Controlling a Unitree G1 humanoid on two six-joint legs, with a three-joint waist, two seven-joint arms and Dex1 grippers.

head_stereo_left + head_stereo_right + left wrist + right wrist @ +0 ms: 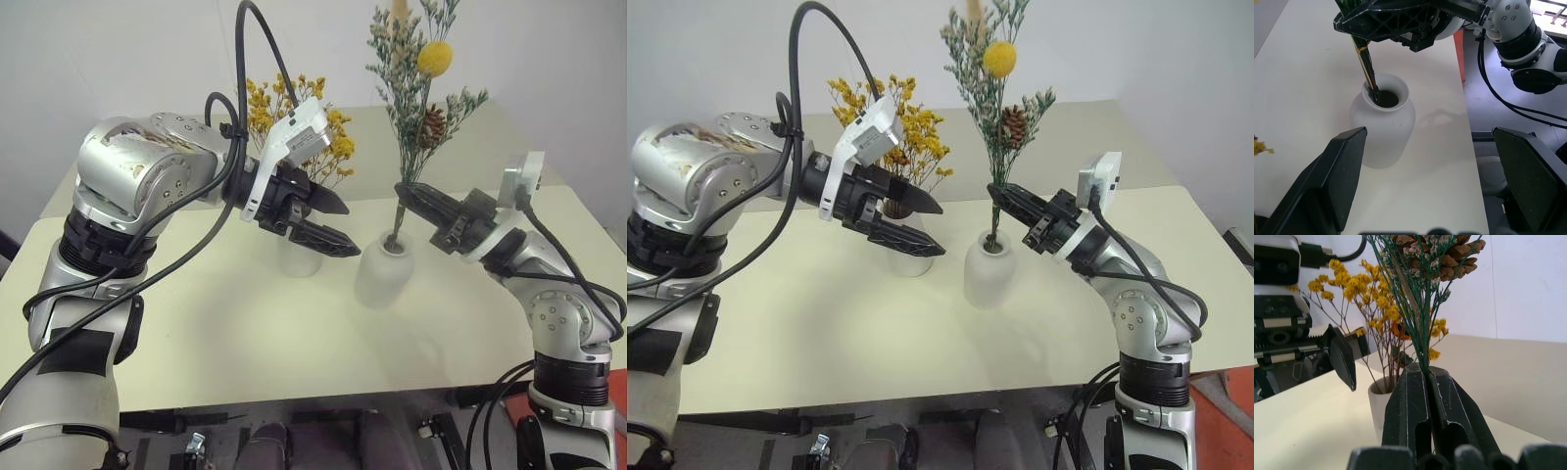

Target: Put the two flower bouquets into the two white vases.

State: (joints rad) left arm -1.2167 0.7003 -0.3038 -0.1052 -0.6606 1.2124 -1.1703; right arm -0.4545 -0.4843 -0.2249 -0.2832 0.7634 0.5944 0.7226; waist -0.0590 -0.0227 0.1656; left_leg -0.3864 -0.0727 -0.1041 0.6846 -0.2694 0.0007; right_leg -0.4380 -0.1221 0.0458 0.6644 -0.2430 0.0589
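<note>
The green wispy bouquet (421, 88), with a round yellow bloom and a pine cone, stands upright with its stem end inside the mouth of the squat white vase (380, 276). My right gripper (406, 192) is shut on that stem just above the vase neck; the right wrist view shows the stem (1422, 360) pinched between its fingers. The yellow-orange bouquet (294, 117) sits in the tall white vase (299, 258) behind my left gripper (340, 229). The left gripper hangs open and empty over the table, left of the squat vase (1383, 125).
Both vases stand mid-table on the pale yellow table (196, 333). A white wall lies behind. The table's right edge (1464, 98) drops to the floor beside my right arm. Bare tabletop lies in front of the vases.
</note>
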